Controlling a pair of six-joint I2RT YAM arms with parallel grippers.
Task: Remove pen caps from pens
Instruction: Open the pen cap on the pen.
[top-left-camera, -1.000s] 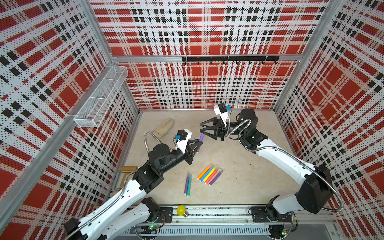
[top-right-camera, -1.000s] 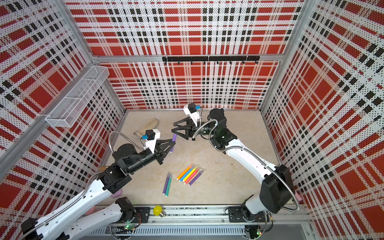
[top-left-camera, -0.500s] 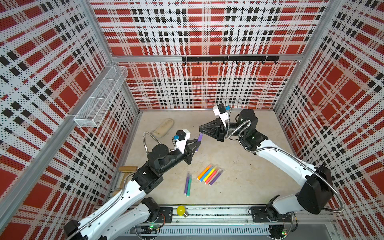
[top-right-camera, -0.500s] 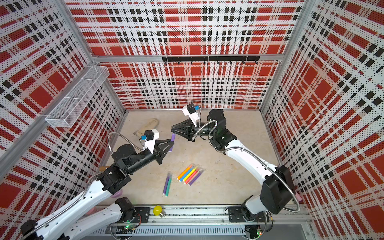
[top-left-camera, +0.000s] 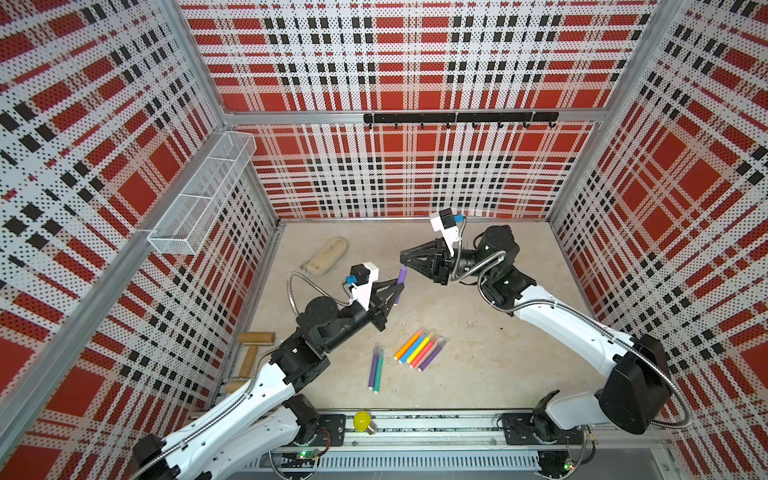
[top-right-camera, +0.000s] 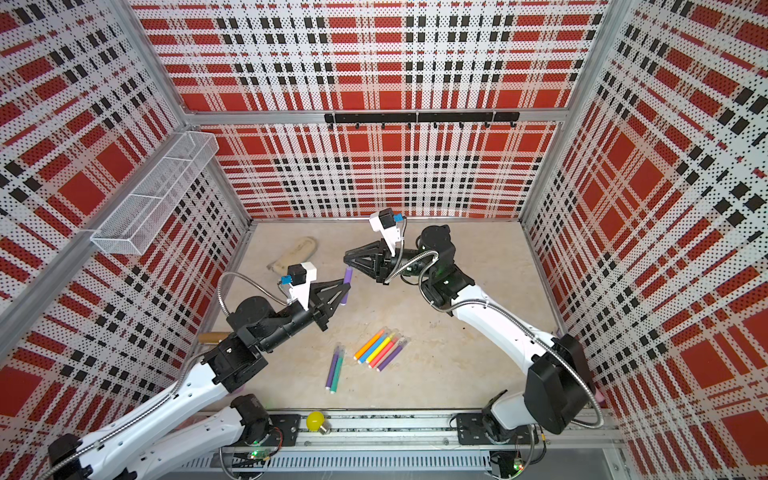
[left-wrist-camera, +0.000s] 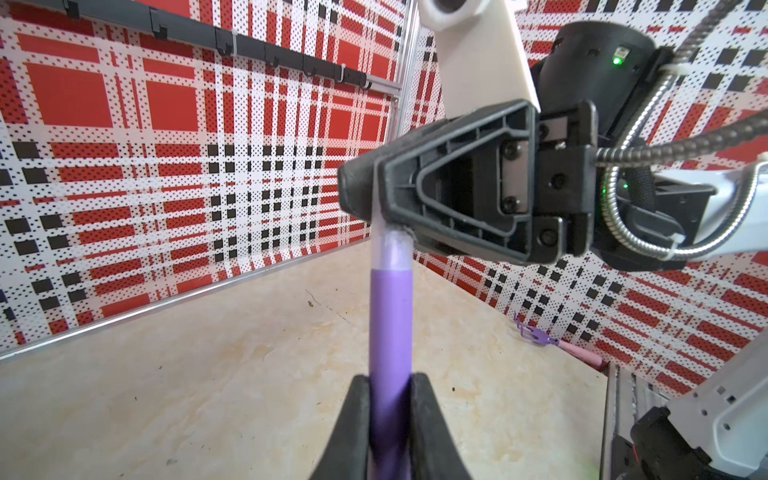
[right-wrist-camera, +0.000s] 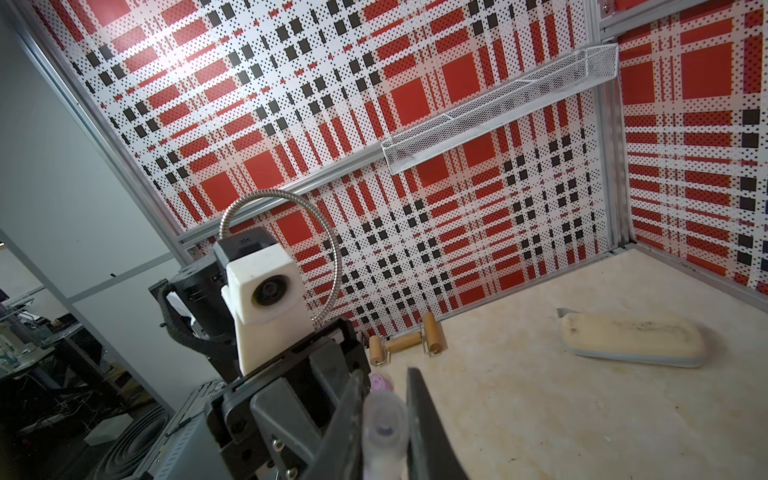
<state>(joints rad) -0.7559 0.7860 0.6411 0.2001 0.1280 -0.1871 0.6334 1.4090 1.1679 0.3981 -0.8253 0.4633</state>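
1. Firstly, locate the left black claw (top-left-camera: 397, 286), raised above the middle of the beige tabletop (top-left-camera: 478, 374): jaws clamped tight on the barrel of a slim purple marker pen (top-left-camera: 400, 279).
2. Note the pen (top-right-camera: 346, 286) held clear of the tabletop, capped end meeting the right black claw (top-left-camera: 404, 261).
3. Check the right claw (left-wrist-camera: 374, 195) in the left wrist view: jaws pinched on the pale, see-through lilac pen cap (left-wrist-camera: 392, 249), cap seated against the purple barrel.
4. Confirm in the right wrist view: same cap (right-wrist-camera: 384, 424), blurred, squeezed between the dark fingertips (right-wrist-camera: 419, 415).
5. Find the remaining pens flat on the tabletop, nearer the arm bases: a row of five pens (top-left-camera: 419, 351) (orange, blue, yellow, pink, purple) side by side and touching; just beside it, a purple and teal pair (top-left-camera: 375, 369). Pale caps fitted at the far ends of all seven.
6. Elsewhere: beige oblong sponge block (top-left-camera: 326, 261) near the far left corner; wooden roller (top-left-camera: 253, 347) at the left edge; yellow bulb (top-left-camera: 362, 420) on the front rail.
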